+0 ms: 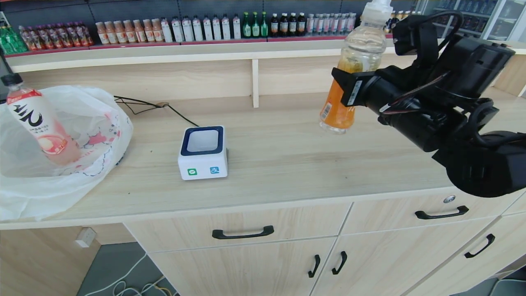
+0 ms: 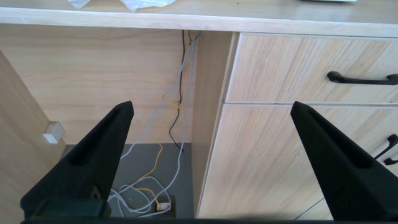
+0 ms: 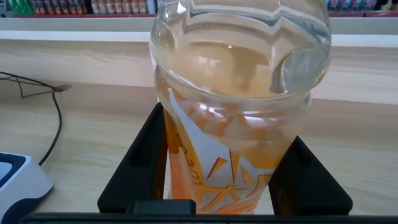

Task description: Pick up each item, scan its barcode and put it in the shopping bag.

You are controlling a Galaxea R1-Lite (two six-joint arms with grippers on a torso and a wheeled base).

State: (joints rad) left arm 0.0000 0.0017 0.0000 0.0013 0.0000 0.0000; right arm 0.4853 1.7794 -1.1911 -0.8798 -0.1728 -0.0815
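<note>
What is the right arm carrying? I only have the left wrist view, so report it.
Observer: The right gripper has its jaws shut on an orange drink bottle, held tilted above the counter with its cap up.
Operator: Now give me the scanner's position.
Observer: The scanner stands on the counter with its window facing up, between that bottle and the shopping bag on the robot's left.
</note>
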